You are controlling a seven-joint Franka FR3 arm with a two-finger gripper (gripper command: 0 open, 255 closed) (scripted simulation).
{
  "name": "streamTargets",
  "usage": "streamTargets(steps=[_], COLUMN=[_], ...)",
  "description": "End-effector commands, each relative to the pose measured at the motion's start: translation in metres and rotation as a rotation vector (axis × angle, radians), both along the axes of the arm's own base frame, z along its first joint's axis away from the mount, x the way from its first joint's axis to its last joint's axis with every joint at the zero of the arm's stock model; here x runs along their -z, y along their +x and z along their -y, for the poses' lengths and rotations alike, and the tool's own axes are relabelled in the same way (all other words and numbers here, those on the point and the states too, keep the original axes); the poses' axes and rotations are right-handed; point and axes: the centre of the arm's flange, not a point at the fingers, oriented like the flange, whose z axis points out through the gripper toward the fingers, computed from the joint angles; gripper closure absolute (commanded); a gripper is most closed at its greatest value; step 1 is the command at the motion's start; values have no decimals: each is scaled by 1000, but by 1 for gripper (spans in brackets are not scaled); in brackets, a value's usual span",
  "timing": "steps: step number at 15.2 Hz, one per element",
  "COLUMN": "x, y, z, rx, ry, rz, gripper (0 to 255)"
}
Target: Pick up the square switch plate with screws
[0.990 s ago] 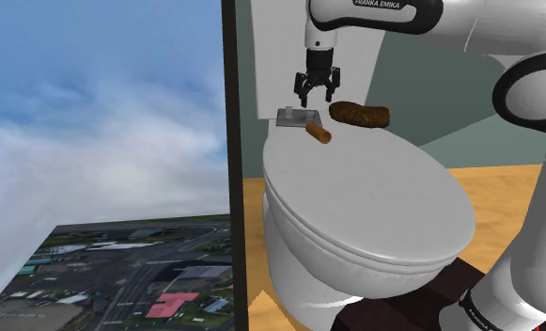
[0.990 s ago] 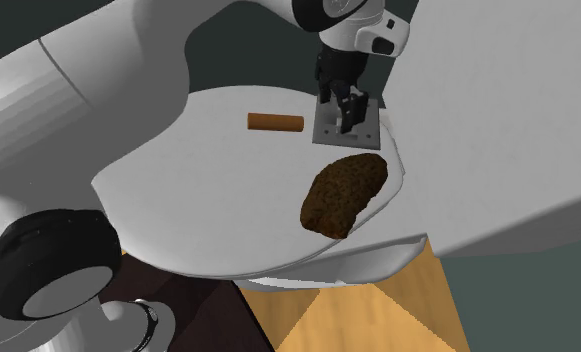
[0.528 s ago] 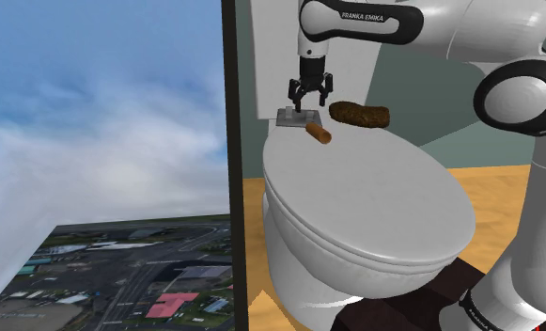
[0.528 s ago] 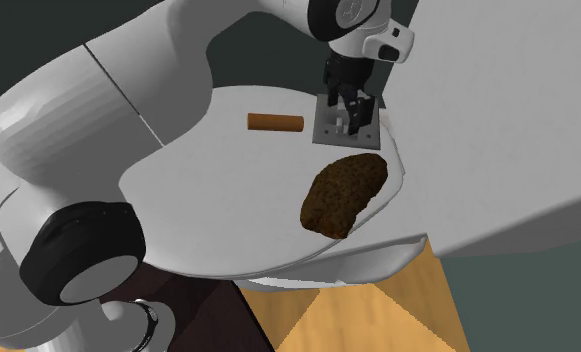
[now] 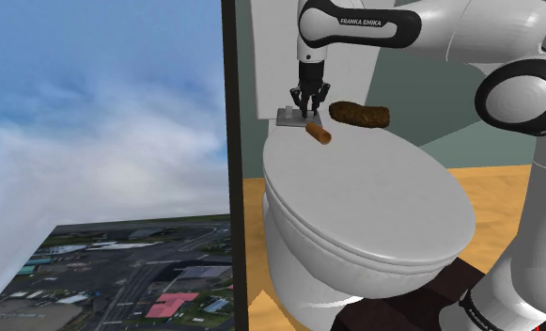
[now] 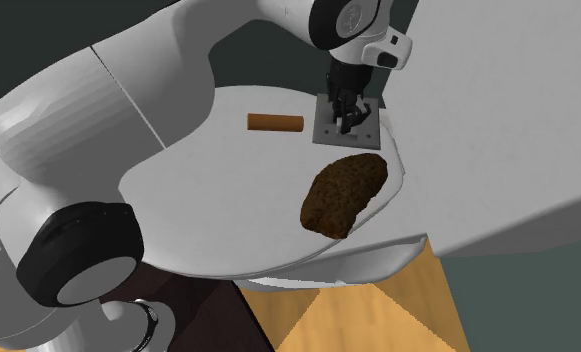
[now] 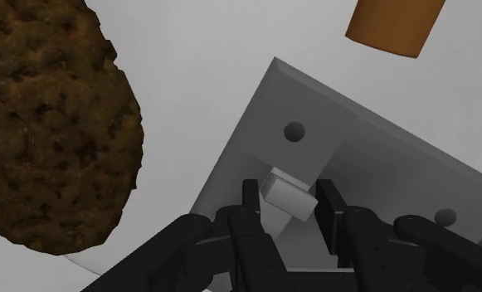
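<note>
Step in hand, as judged: the grasp itself, at the point of closing.

Wrist view, left to right: brown crumbly lump (image 7: 48, 124) lying just beside the plate; grey square switch plate (image 7: 380, 174) flat on the white surface, screw holes showing; gripper (image 7: 287, 199) low over it, fingers a narrow gap apart, flanking the small raised toggle (image 7: 287, 192); contact with the toggle not certain, nothing clasped yet; brown cylinder (image 7: 394, 23) near the plate's far corner.

Next move calls for, I think: closing on the toggle squarely, then a straight lift; the grip is small, so the plate could tip or slip, and the lump sits close enough to be nudged.

Shoulder view, left to right: sky backdrop (image 5: 92, 94) with an aerial town picture (image 5: 120, 273) beneath; dark upright edge (image 5: 226, 113); wood floor (image 5: 252, 235); white tank (image 5: 266, 66); the plate at the back of the closed toilet lid (image 5: 365, 197), just before the tank; grey-green wall (image 5: 430, 94).
</note>
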Motion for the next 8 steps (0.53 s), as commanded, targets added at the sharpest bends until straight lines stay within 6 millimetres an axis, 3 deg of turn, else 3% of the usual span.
streamTargets(steps=[1,5,8], x=[0,1,-14], y=[0,-1,-1], z=[0,-1,-1], rx=[0,0,0], ry=[0,0,0], rz=[0,0,0], gripper=[255,255,255])
